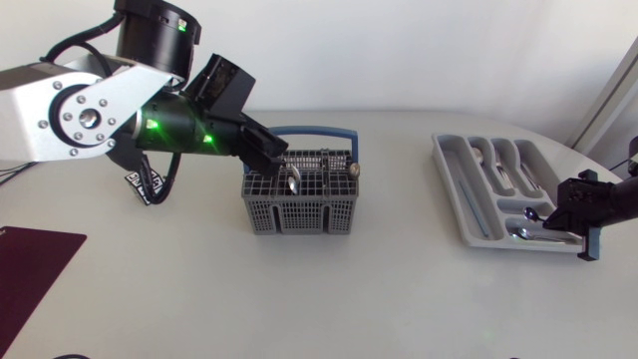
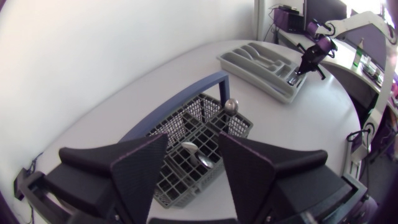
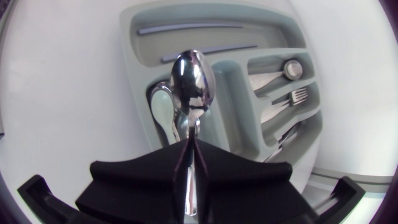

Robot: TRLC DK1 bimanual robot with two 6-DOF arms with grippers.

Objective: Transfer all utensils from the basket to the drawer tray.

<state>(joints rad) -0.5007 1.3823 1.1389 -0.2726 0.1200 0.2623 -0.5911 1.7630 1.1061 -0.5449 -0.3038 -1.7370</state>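
Note:
A grey wire basket (image 1: 299, 214) with a blue handle stands mid-table. A spoon (image 1: 295, 179) and a round-knobbed utensil (image 1: 356, 171) stand in it. My left gripper (image 1: 273, 153) hovers over the basket's left rear corner, open. In the left wrist view the spoon (image 2: 200, 155) lies just ahead of the gap of the open gripper (image 2: 193, 146), untouched, and the knobbed utensil (image 2: 231, 107) is farther on. At the right is the grey drawer tray (image 1: 454, 194). My right gripper (image 1: 560, 220) is shut on a spoon (image 3: 193, 81) over the tray's near compartment (image 3: 140, 93).
Several utensils lie in the tray: a spoon (image 3: 160, 109) under the held one, a fork (image 3: 298, 95) and others in neighbouring slots. A dark red mat (image 1: 30, 264) lies at the table's left front. Bare tabletop separates basket and tray.

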